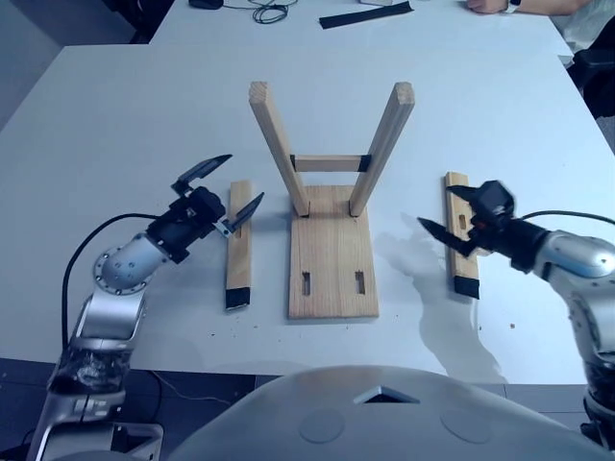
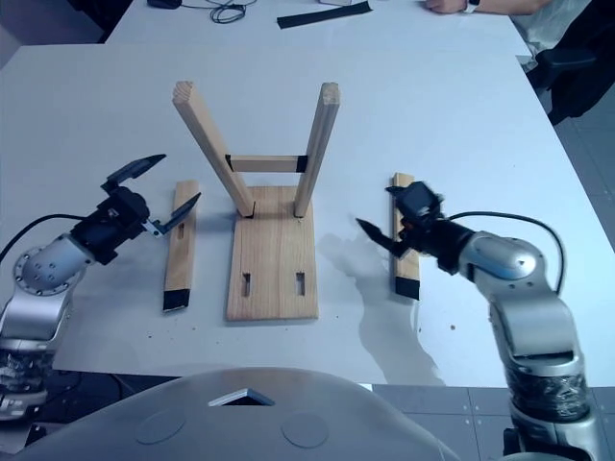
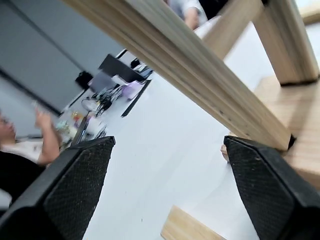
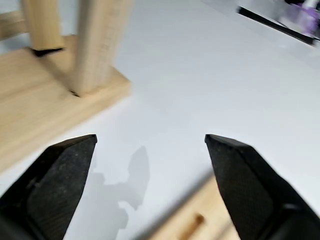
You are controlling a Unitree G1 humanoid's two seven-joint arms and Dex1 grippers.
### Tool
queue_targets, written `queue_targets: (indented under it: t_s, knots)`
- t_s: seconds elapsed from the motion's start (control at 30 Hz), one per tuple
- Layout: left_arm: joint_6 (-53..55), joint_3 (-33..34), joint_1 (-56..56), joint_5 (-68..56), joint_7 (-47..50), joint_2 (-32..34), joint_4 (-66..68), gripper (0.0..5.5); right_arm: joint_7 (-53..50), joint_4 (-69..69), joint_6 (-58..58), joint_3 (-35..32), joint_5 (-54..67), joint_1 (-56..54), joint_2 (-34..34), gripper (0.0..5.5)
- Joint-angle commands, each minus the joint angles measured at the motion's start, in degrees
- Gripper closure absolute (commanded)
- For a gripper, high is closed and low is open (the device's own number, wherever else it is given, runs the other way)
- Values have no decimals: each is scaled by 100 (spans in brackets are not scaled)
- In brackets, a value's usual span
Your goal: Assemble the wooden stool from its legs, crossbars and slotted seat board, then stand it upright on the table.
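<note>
Left wrist view puts us between the two dark fingers [image 3: 75, 195] of the left gripper [image 1: 245, 176], which stand wide apart with nothing between them. From the head camera we see this gripper over the far end of the left loose leg [image 1: 239, 245], one fingertip well above the wood, not touching it. That leg lies flat on the white table [image 1: 144, 115], just beside the left edge of the seat board [image 1: 332, 259] and parallel to it, its near end black.

We find the right gripper [image 1: 433, 205] spread open as well and holding nothing. It sits above the right loose leg [image 1: 462, 267], which lies flat some way to the right of the board, with one finger pointing inward toward the board.

Between the grippers, the seat board lies flat at the middle of the table. Two upright legs [image 1: 279, 144] stand in its far end, splaying outward as they rise, and a crossbar [image 1: 330, 163] with black ends joins them partway up. Two slots [image 1: 306, 282] near the board's close end are open.
</note>
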Motion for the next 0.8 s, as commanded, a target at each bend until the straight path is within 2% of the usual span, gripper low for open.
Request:
queue_targets:
  t_s: [0.03,0.17,0.27,0.43,0.8]
  knots:
    - [1922,762,339,-928,1093,-579,-1123,144,-855,710,669,-601,-223,-231,116,150]
    - [3906,1226,408,-1638,2282,-1058,-1976,144,-1567,802,1593,-727,-247,-576,444,150]
    - [4751,1221,340,-1700,2728,-1196,-2359,144,-1928,804,1964,-858,-227,-666,736,150]
    - [5332,999,240,-1537,2958,-1304,-2644,144,-2214,859,2053,-702,-306,-584,951,150]
    - [5513,684,50,-1263,2910,-1418,-2694,144,-2434,973,1505,-169,-557,-61,1089,150]
